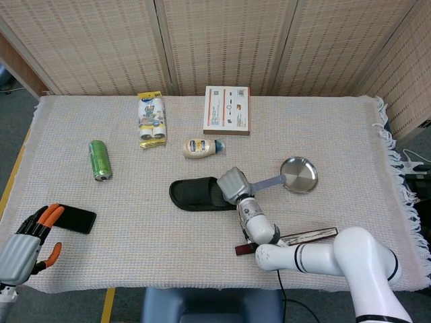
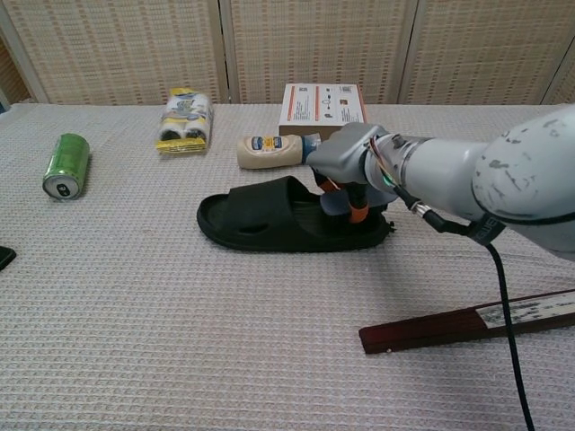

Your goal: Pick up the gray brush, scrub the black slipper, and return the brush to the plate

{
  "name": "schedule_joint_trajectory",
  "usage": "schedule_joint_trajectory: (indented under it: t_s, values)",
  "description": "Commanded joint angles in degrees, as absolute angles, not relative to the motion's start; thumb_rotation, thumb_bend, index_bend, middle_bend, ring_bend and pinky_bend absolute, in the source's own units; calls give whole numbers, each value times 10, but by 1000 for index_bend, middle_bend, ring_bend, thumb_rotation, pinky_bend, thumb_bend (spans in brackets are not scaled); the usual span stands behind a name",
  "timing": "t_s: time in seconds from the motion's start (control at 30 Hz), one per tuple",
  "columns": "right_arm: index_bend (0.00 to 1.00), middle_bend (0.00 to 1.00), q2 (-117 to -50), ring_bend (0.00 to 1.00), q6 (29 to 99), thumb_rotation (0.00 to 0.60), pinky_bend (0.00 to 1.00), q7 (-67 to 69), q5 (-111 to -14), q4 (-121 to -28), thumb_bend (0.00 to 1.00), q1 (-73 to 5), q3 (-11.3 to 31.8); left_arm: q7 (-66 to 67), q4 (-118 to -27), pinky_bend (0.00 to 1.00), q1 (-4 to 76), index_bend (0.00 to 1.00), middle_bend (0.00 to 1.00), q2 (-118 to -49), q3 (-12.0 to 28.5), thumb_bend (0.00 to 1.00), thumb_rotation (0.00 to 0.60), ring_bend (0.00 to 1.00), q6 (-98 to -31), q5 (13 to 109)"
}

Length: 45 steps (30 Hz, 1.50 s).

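The black slipper (image 1: 194, 194) (image 2: 260, 224) lies at mid-table, toe to the left. My right hand (image 1: 232, 185) (image 2: 346, 157) grips the gray brush (image 1: 268, 182) (image 2: 334, 205) over the slipper's heel end. In the chest view the brush head sits down in the footbed, under the hand. In the head view the brush's gray handle sticks out right, toward the round metal plate (image 1: 299, 174), which holds nothing. The arm hides the plate in the chest view. My left hand (image 1: 17, 252) hangs at the table's front left corner, fingers apart, holding nothing.
A black phone (image 1: 71, 219) lies beside the left hand. A green can (image 1: 100, 160), a yellow pack (image 1: 151, 120), a mayonnaise bottle (image 1: 202, 147) and a box (image 1: 227, 110) stand behind the slipper. A long dark red bar (image 1: 286, 240) (image 2: 467, 323) lies near the front right.
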<state>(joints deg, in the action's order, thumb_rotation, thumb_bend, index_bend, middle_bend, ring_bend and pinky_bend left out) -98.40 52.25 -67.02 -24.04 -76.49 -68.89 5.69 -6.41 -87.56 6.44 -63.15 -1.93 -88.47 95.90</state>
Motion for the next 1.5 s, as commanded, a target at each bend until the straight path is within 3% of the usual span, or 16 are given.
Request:
schedule_joint_trajectory:
  t_s: [0.03, 0.6, 1.1, 1.5]
  values:
    - [874, 620, -989, 562, 522, 600, 872, -672, -237, -759, 523, -692, 52, -65, -876, 141, 64, 0, 0, -631, -18, 504, 600, 0, -885, 957]
    - [873, 620, -1057, 564, 508, 600, 872, -643, -251, -711, 523, -724, 74, -87, -870, 144, 63, 0, 0, -630, -16, 516, 600, 0, -897, 962]
    - [873, 620, -1028, 564, 529, 600, 872, -701, -215, -714, 523, -715, 32, -87, -871, 145, 63, 0, 0, -630, -17, 513, 600, 0, -895, 963]
    - [873, 620, -1103, 564, 497, 600, 872, -685, -220, -635, 523, -747, 73, -100, -866, 145, 64, 0, 0, -626, -16, 512, 600, 0, -895, 959]
